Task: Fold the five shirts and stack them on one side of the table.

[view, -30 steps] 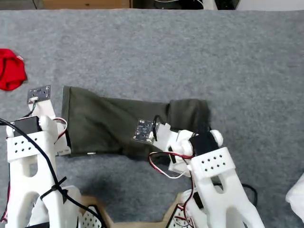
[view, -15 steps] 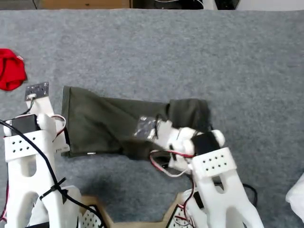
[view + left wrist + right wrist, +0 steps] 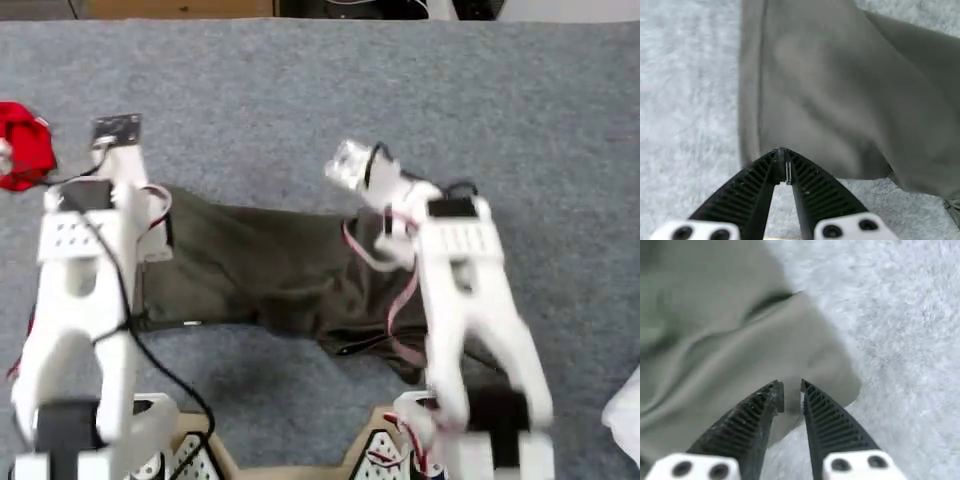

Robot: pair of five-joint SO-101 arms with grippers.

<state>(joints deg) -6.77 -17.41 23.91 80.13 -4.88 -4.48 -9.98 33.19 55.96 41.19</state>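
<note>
Green shirt [image 3: 270, 275] is lying across the middle of the grey table [image 3: 500, 100], running from about 9 o'clock toward 4 o'clock. It is wrinkled, and it is bunching up at the 4 o'clock end.

Left arm [image 3: 85, 260] is standing over the shirt's 9 o'clock end. In its wrist view, the left gripper [image 3: 785, 167] is clenching with its tips together, pinching the shirt's edge. The cloth is hanging away from the tips above the grey surface.

Right arm [image 3: 460, 280] is standing over the 3 o'clock part of the shirt. The right gripper [image 3: 791, 397] is hovering over a fold near a corner of the shirt. Its jaws are drawn nearly together with nothing between them.

Red cloth [image 3: 25, 150] is sitting crumpled at the table's 10 o'clock edge, well apart from the green shirt and near the left arm.
</note>
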